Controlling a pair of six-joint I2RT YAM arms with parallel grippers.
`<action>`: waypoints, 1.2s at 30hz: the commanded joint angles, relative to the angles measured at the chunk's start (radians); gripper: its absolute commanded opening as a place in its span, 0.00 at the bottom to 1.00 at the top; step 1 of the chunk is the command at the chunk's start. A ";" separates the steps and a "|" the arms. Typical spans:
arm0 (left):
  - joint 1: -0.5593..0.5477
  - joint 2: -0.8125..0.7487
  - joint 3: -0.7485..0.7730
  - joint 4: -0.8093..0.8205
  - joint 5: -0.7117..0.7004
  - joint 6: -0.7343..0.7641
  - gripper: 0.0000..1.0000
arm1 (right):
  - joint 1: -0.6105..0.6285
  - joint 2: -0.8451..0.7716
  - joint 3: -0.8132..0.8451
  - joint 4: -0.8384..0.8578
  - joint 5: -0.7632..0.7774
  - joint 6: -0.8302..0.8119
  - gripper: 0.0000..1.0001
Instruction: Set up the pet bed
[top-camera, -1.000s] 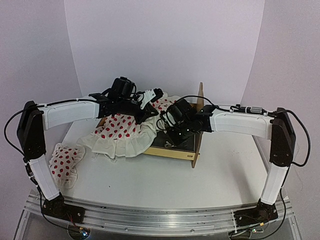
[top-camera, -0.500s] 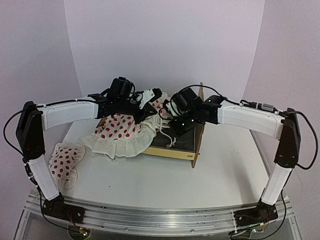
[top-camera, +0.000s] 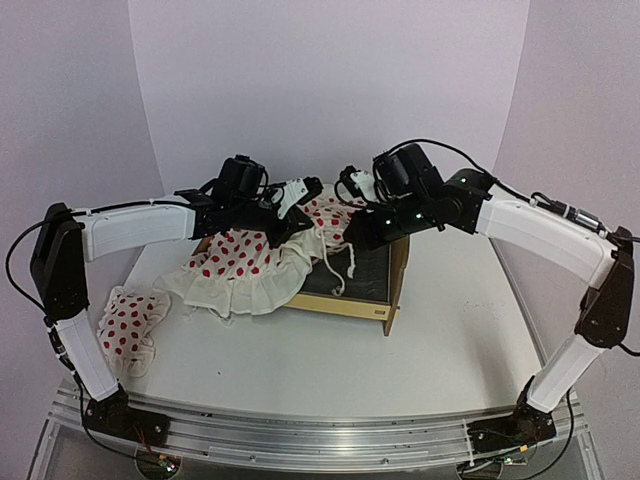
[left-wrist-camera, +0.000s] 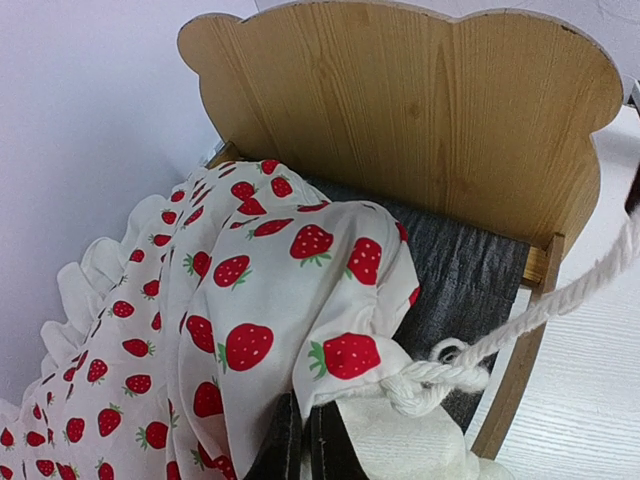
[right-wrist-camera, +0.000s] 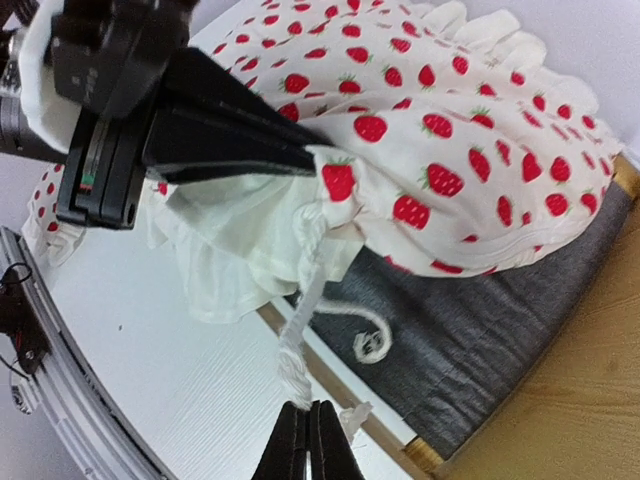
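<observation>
Pet bed (top-camera: 340, 303): back-centre of bench (top-camera: 450, 340), grey mattress (right-wrist-camera: 480, 330) half bare. Left fingers (left-wrist-camera: 288, 452) clenched on strawberry cloth (left-wrist-camera: 250, 300); right fingers (right-wrist-camera: 293, 448) clenched on its white cord (right-wrist-camera: 300, 340). Step: pulling cover's cord. Next, likely: pull cloth across mattress.

Both the left gripper (left-wrist-camera: 305, 420) and the right gripper (right-wrist-camera: 305, 412) have black fingers. Just above the left fingers hangs a cream ruffled cloth (left-wrist-camera: 250, 300) printed with red, green-leafed strawberries. Beyond it, a dark grey mattress pad (left-wrist-camera: 465, 275) lies in the pale, grained plywood pet bed (left-wrist-camera: 420, 120). A white twisted cord (right-wrist-camera: 298, 340) meets the right fingers.
</observation>
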 joint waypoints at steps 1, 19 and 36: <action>0.007 -0.057 -0.010 0.040 -0.010 0.015 0.00 | 0.004 0.001 -0.037 -0.021 -0.235 0.085 0.00; 0.005 -0.057 -0.024 0.057 0.002 0.015 0.00 | 0.048 0.054 0.010 -0.022 0.164 -0.004 0.00; 0.006 -0.064 -0.038 0.066 -0.001 0.020 0.00 | 0.007 0.143 -0.062 -0.030 0.115 0.053 0.00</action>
